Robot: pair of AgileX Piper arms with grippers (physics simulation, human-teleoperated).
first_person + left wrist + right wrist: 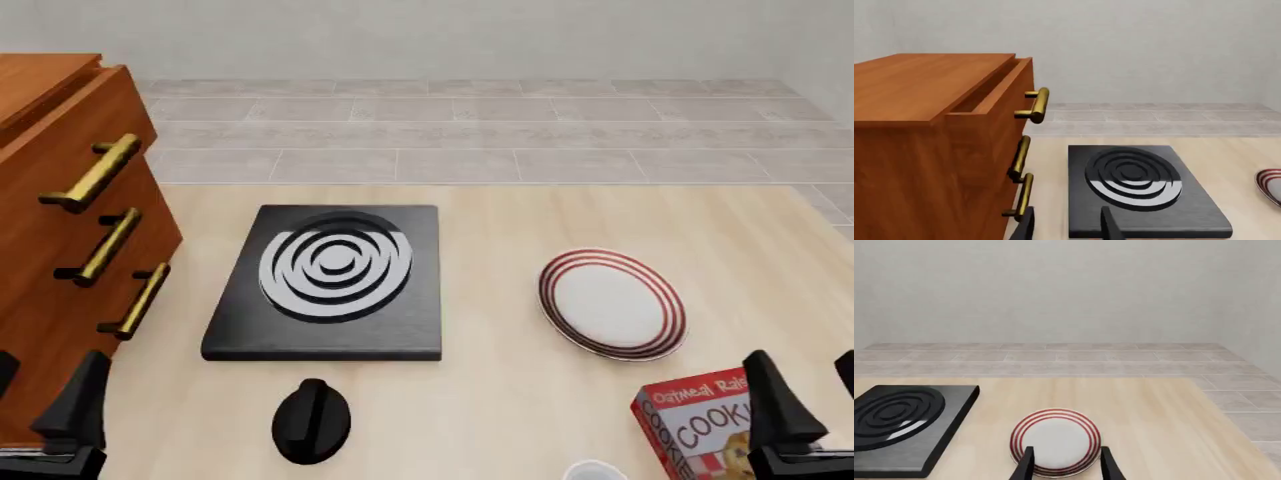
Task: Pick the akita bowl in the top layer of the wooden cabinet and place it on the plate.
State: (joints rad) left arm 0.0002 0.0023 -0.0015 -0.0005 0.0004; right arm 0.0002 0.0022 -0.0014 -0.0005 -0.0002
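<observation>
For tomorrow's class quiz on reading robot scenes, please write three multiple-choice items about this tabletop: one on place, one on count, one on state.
1. In the front view, what lies between the reddish-brown wooden cabinet and the round white red-ringed plate?
A. black square slab with white rings
B. biscuit box
C. nothing

2. How many brass bar handles does the cabinet show?
A. two
B. three
C. four

3. The uppermost drawer is:
A. shut flush
B. removed
C. pulled partly out

Answers: 1 A, the slab sits midway between them. 2 B, three handles are stacked down the front. 3 C, the left wrist view shows its front protruding past the cabinet top, with a gap behind.
</observation>
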